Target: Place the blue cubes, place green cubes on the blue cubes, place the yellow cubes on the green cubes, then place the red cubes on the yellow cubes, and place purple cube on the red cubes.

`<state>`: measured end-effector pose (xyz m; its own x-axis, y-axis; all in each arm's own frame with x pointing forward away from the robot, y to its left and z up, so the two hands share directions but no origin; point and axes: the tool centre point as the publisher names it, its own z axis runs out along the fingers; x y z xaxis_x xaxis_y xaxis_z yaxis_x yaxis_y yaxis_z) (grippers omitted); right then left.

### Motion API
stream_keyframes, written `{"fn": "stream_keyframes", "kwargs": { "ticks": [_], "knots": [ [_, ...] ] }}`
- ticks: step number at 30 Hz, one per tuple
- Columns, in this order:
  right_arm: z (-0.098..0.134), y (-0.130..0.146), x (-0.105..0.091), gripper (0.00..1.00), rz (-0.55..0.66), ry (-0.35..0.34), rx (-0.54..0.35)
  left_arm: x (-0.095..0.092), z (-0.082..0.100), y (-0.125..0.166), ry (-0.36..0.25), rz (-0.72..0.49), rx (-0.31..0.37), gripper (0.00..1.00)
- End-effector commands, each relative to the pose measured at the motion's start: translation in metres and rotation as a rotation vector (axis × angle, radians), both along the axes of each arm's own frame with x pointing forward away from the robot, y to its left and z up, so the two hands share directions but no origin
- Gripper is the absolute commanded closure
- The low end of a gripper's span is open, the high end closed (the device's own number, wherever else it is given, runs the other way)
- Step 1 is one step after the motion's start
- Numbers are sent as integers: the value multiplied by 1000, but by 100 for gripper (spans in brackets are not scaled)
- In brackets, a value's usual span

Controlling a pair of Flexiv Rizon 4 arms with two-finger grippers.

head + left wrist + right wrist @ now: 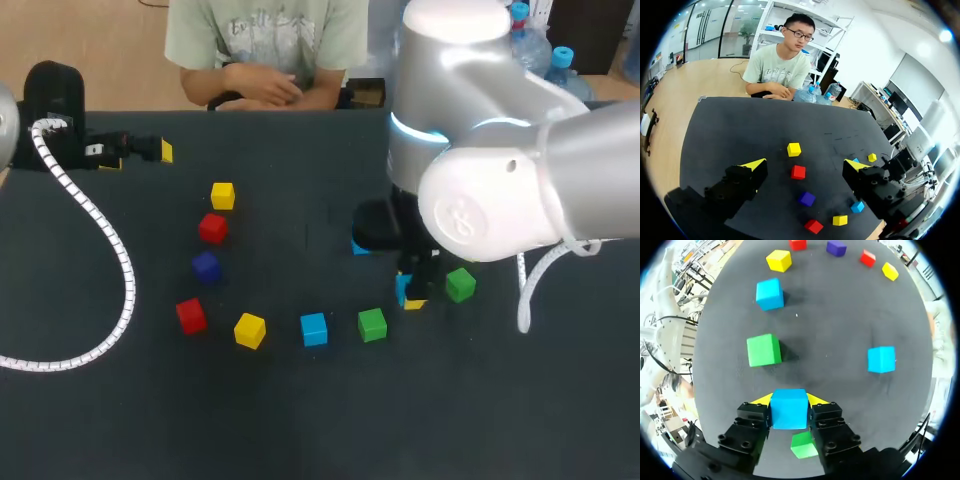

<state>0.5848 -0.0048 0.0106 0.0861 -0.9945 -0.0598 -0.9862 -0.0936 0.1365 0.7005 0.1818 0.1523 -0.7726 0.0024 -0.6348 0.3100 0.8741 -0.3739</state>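
Blue, hard, likely light: pinched blue cube (pixel 788 410) by flat sides in right pincer (pixel 789 401), left pincer (pixel 805 165) open and empty.

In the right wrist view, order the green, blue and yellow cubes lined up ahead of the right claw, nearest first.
1. Green cube, just ahead of the right claw.
2. Loose blue cube, beyond the green.
3. Yellow cube, farthest along the row.

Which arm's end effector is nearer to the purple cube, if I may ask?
Left. The left end effector, open, is beyond and left of the purple cube; the right end effector, shut on a blue cube, sits farther off to its right.
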Motion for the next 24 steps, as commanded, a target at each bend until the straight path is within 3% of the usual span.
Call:
{"fn": "stream_keyframes", "kwargs": {
  "ticks": [1,13,24],
  "knots": [
    [18,10,-2,100,18,-28,-5,0,-2,2,-6,-5,-8,0],
    [42,71,40,100,114,-81,-10,0,-2,2,-6,-5,-8,0],
    [37,110,68,100,85,-24,18,0,-2,2,-6,-5,-8,0]
  ]
}}
